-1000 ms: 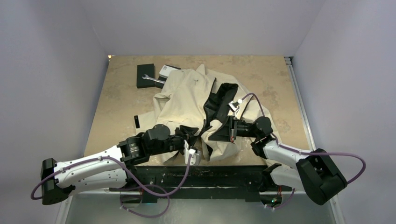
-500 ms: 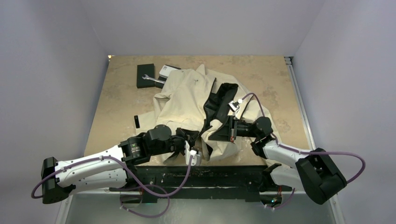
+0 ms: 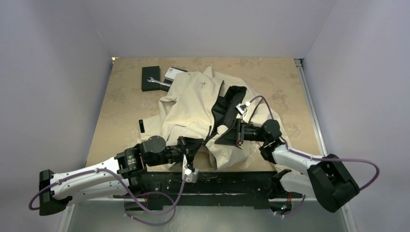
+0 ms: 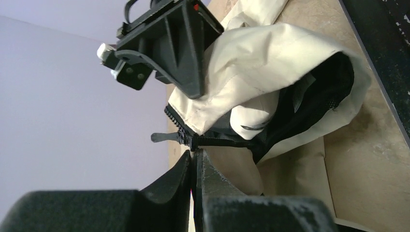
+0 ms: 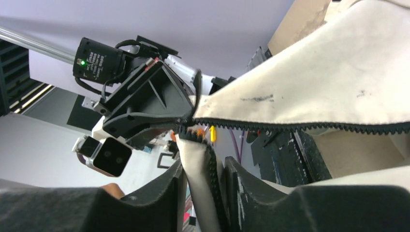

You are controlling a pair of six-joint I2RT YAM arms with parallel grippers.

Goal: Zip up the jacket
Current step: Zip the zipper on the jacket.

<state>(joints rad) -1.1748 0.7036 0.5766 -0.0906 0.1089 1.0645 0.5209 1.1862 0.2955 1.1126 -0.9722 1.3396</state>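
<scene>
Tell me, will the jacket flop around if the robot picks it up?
Probably floppy: the jacket lies crumpled in soft folds. It looks thin, so likely light for its size. Its zipper edge curves limply, so it would probably sag.

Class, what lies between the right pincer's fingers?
An edge of the cream fabric hooded jacket, with black zipper teeth; the right wrist view shows it.

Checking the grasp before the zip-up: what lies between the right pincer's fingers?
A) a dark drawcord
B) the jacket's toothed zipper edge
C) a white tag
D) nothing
B: the right wrist view shows the jacket with its toothed zipper edge running between the fingers of the right pincer.
</scene>
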